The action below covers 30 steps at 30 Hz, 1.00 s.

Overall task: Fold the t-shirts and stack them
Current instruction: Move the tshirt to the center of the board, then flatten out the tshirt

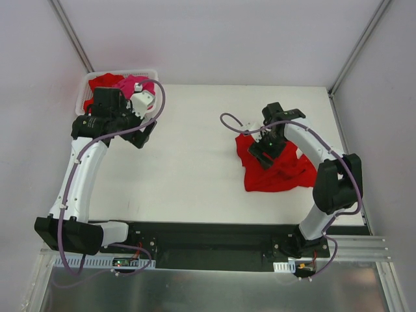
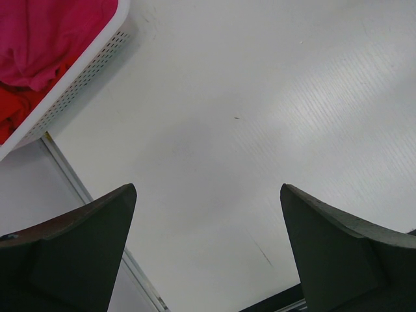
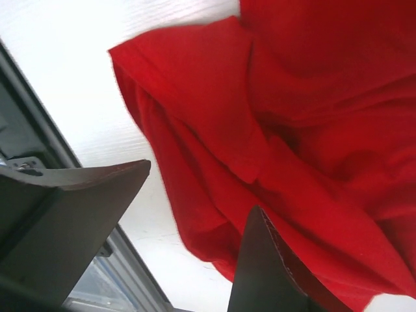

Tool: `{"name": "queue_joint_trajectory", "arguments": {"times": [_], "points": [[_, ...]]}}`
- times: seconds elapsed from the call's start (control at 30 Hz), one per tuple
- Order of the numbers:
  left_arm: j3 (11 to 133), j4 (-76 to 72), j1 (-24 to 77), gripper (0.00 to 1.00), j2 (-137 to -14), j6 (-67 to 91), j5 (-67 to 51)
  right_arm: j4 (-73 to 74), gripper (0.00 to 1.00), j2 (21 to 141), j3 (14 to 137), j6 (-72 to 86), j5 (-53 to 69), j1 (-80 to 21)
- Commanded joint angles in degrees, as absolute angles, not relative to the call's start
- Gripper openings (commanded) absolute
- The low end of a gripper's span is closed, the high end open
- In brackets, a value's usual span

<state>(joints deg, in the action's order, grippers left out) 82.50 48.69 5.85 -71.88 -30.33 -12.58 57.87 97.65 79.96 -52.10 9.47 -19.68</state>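
Observation:
A crumpled red t-shirt (image 1: pixel 281 174) lies on the right of the white table (image 1: pixel 195 169). My right gripper (image 1: pixel 263 156) is low over its left part. In the right wrist view its jaws (image 3: pixel 201 185) stand apart with a folded edge of the red t-shirt (image 3: pixel 312 97) between them, not pinched. A hot pink t-shirt (image 1: pixel 133 83) and a red one (image 1: pixel 104 81) lie in the white basket (image 1: pixel 83 97) at the back left. My left gripper (image 1: pixel 144 135) hovers beside the basket, open and empty (image 2: pixel 208 195) over bare table.
The white lattice basket (image 2: pixel 84 71) holds the pink t-shirt (image 2: pixel 52 32) over red cloth (image 2: pixel 13 107). Grey walls with metal posts close the back and sides. A black base rail (image 1: pixel 214 237) runs along the near edge.

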Motion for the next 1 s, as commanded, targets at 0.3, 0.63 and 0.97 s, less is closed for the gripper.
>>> {"name": "queue_joint_trajectory", "arguments": {"times": [0.3,0.63,0.97], "points": [[83.67,47.72,4.57,0.95,-73.04,-31.29,-11.16,48.95,0.54,96.23,76.38,-54.14,9.31,-19.16],[85.43,47.72,4.57,0.95,-74.53,-32.08,-10.81,51.24,0.53,98.44,75.76,-54.84,10.55,-19.25],[85.34,47.64,4.57,0.95,-74.53,-32.52,-10.37,50.97,0.42,100.81,75.41,-54.58,10.81,-19.34]]}}
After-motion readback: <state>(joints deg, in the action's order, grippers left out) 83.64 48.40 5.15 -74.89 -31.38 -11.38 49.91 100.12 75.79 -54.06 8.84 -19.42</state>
